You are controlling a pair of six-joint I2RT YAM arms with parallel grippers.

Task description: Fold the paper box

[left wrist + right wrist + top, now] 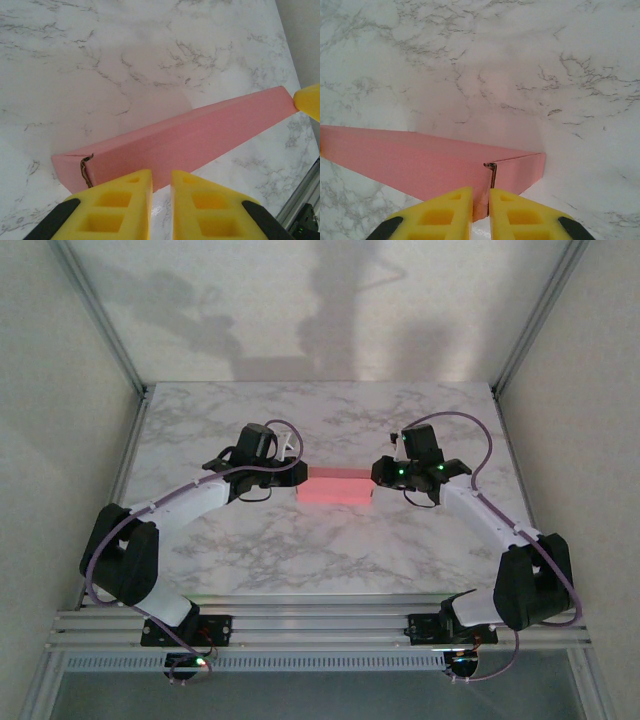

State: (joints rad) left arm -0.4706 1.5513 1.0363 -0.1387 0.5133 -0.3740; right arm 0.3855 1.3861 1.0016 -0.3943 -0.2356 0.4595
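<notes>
Paper box, pink, folded long and flat, held up over mid table between both arms, right gripper pinching its end wall, left gripper nearly closed at opposite end, hold unclear

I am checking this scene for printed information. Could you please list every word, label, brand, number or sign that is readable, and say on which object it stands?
There is no readable text.
The pink folded paperboard box has plain faces.
The white marble-patterned table shows only veining.
The left end effector and the right end effector, both with yellow fingers, carry no markings.
</notes>
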